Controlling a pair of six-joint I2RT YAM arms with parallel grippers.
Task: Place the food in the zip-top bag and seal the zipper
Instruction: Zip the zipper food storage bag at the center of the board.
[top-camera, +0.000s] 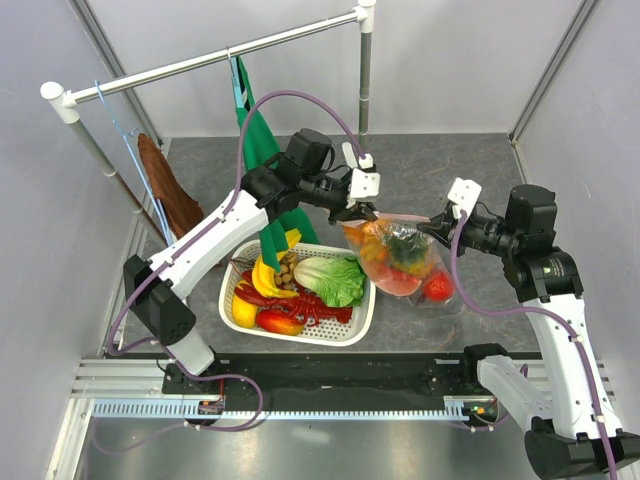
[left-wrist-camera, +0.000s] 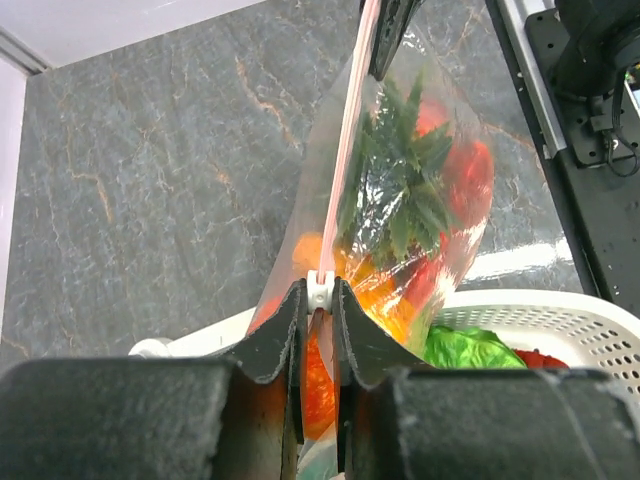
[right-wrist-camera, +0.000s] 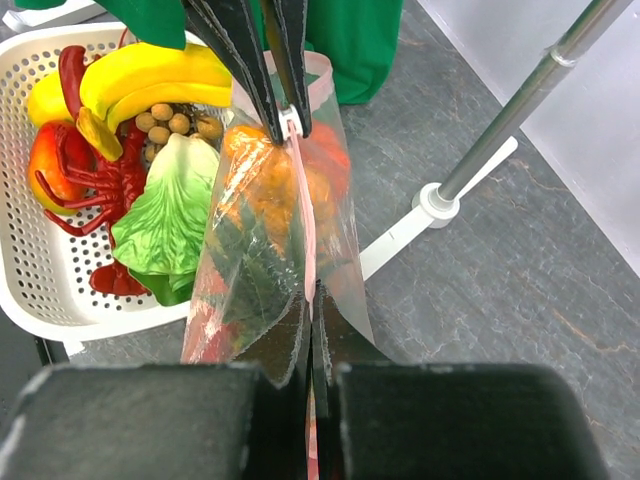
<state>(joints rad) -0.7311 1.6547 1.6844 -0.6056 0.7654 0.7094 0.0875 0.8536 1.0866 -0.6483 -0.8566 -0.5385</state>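
A white basket (top-camera: 330, 337) is sitting on the grey tabletop (top-camera: 440, 165). Behind it, a green cloth (top-camera: 255, 138) is hanging from a white rail (top-camera: 200, 58). A brown cloth (top-camera: 165, 185) is draping down at the far left, near the wall.

Grey, marbled tabletop (top-camera: 450, 165) spreads beneath the left hand (top-camera: 361, 212) and the right hand (top-camera: 434, 224). A pale streak of reflected light (left-wrist-camera: 510, 262) sits on the stone ahead of the left hand, off to its right. Beyond both hands a plain pale back wall (top-camera: 460, 60) closes things off. A white rail (top-camera: 215, 58) slants across above, and its upright post (top-camera: 366, 80) stands just behind the left hand. A green cloth (top-camera: 255, 130) hangs from that rail. Further left of the left hand there are blue hangers (top-camera: 125, 140) and a brown cloth (top-camera: 165, 190). A pale side wall (top-camera: 590, 150) stands out past the right hand. On the near side of both hands, a ribbed aluminium rail (top-camera: 300, 408) runs along the edge.
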